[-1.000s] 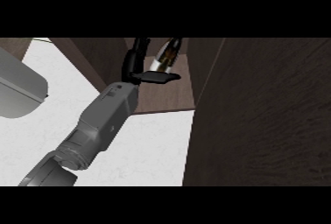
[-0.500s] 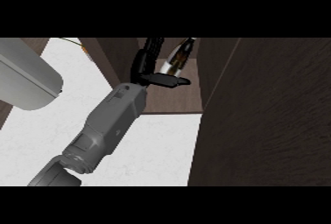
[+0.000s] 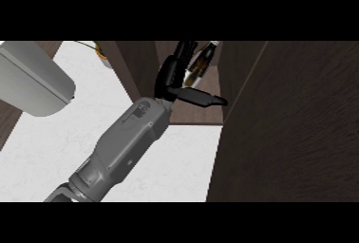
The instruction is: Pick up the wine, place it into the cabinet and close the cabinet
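The wine bottle shows as a dark, gold-labelled shape tilted inside the dark wooden cabinet, near the top of the head view. My right hand is up against it. The fingers run along its left side and the thumb juts out to the right beneath it, so the hand is open beside the bottle and hides much of it. The grey right forearm rises from the lower left to the cabinet opening. My left hand is out of sight.
A broad dark wooden panel, seemingly the open cabinet door, fills the right side. The white counter lies under the forearm. A large rounded grey object sits at the upper left, with a thin green stem beside it.
The right hand has shifted a little to the right and further into the cabinet. The grey object at the upper left now shows larger.
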{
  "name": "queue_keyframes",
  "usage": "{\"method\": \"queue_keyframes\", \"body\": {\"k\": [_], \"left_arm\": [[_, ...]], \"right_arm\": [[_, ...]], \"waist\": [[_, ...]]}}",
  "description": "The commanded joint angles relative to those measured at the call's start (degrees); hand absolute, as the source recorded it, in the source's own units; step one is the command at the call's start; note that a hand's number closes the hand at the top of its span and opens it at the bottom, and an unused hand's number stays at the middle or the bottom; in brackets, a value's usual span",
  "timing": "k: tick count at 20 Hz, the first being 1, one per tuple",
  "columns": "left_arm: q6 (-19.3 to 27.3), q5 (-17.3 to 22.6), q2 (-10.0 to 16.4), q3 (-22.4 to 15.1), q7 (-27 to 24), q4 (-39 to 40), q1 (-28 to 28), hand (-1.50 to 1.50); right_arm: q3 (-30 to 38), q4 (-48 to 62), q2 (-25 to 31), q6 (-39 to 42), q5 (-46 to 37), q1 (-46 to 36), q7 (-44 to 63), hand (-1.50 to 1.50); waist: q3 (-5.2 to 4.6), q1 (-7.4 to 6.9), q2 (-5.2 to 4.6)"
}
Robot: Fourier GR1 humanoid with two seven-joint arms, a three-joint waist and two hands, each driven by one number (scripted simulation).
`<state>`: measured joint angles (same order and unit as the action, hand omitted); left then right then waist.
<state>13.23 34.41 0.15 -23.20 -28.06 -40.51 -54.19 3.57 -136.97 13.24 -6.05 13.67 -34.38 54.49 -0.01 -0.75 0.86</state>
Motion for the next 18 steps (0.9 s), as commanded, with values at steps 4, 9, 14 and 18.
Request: {"method": "queue_keyframes", "body": {"k": [4, 9, 14, 18], "left_arm": [[12.0, 1.1, -0.1, -9.9, 8.5, -24.1, 11.7, -1.5], [25.1, -1.0, -0.1, -18.5, 9.8, -38.2, 18.3, -1.5], [29.2, -3.8, -0.1, -20.8, 9.2, -47.7, 27.1, -1.5], [31.1, -6.0, 1.2, -23.6, 11.1, -55.5, 33.8, 1.5]], "right_arm": [[-1.8, -4.6, 1.7, -2.1, -1.3, -1.4, 5.3, -1.5], [-2.8, -3.3, 1.0, -2.5, -2.1, -1.8, 2.9, -1.5], [-2.3, -2.3, 1.6, -2.2, -1.5, -2.6, 2.3, -1.5], [-4.6, -2.2, 0.5, -2.8, -4.2, -0.9, 0.8, -1.5]], "waist": [[-0.05, -0.14, 0.19], [-0.03, 0.36, -0.09], [-0.03, 0.24, -0.39], [-0.02, 0.21, -0.53]]}}
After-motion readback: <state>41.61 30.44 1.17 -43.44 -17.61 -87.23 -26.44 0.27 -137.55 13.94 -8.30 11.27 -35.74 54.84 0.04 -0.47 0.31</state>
